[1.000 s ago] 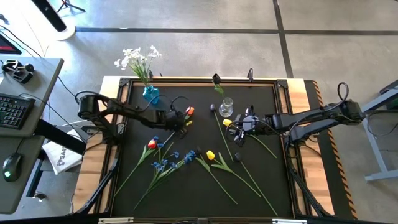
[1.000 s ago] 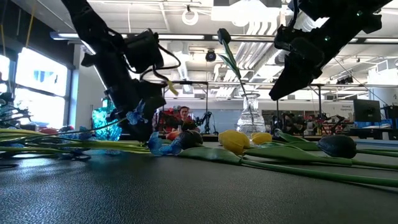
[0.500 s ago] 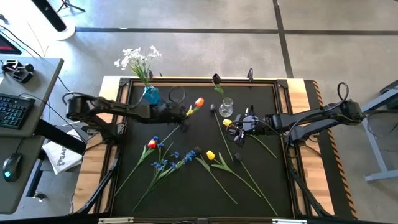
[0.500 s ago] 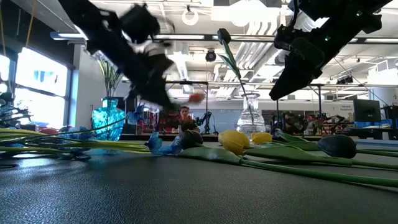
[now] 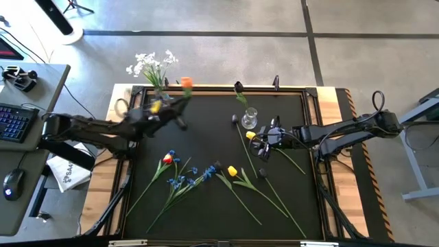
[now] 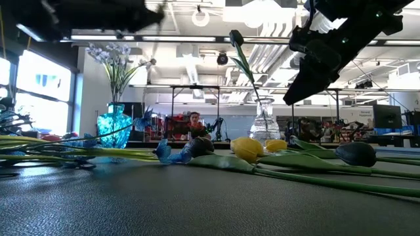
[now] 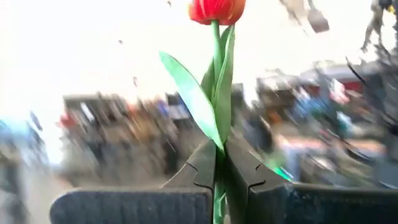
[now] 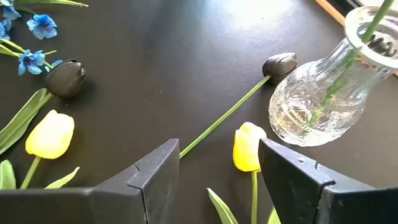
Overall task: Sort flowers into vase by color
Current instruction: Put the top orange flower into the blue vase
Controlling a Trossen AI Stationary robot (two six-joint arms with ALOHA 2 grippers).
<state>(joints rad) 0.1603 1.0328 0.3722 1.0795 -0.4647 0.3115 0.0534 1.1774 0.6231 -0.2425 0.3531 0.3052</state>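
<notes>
Black matting is covering the desk [image 5: 288,206], and most of the sorting is looking undone, judging by what is lying on it. White sprays [image 5: 151,65] are already standing in the blue vase [image 6: 113,128] at the far left corner, and one dark tulip [image 5: 239,88] is leaning out of the clear glass vase [image 5: 250,116] near the far middle. The left hand [image 7: 219,168] is pinching the stem of an orange-red tulip [image 5: 186,83], its fingers pressed together on it, and is carrying the flower high over the far left edge, close to the white sprays. The right hand [image 8: 217,163] is hovering with its fingers spread, holding nothing, just beside the glass vase and over a yellow tulip [image 8: 247,147] and a loose dark tulip [image 8: 280,64]. Another orange-red tulip [image 5: 167,159], the blue sprays [image 5: 185,180], a second yellow tulip [image 5: 232,171] and another dark tulip [image 8: 64,78] are lying scattered across the middle of the desk, stems trailing toward the near edge. By my reading, only two colours are having a home so far, and the bulk of the flowers is waiting.
</notes>
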